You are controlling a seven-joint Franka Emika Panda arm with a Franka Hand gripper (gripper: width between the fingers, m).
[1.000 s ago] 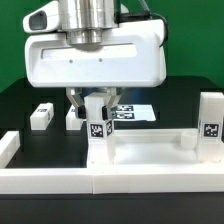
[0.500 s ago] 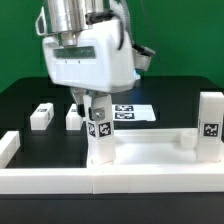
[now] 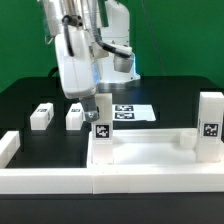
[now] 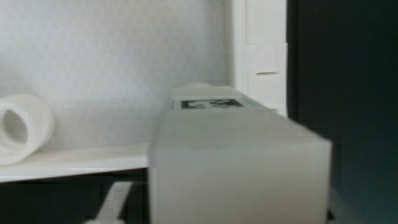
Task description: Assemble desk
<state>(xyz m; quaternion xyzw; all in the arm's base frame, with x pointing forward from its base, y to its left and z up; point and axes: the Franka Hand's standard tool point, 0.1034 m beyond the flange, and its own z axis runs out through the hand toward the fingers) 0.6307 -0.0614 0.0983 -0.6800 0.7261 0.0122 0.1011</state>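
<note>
The white desk panel (image 3: 150, 152) lies flat on the black table, with its raised rim up. One tagged white leg (image 3: 211, 120) stands at its corner on the exterior view's right. Another leg (image 3: 101, 138) stands upright at the panel's near corner on the exterior view's left. My gripper (image 3: 100, 118) comes down from above and is shut on the top of this leg. In the wrist view the leg (image 4: 240, 165) fills the space between the jaws, with the panel (image 4: 107, 70) and a round socket (image 4: 18, 125) behind it. Two loose legs (image 3: 41, 116) (image 3: 74, 117) lie behind on the left.
The marker board (image 3: 132, 112) lies flat behind the panel. A white border wall (image 3: 110, 182) runs along the front, and a wall piece (image 3: 8, 146) stands at the exterior view's left. The arm's wrist body (image 3: 80, 55) hangs above the loose legs.
The gripper and wrist have turned about the vertical axis while staying on the leg at the panel's left corner. The broad wrist face now shows edge-on. The leg stays in place.
</note>
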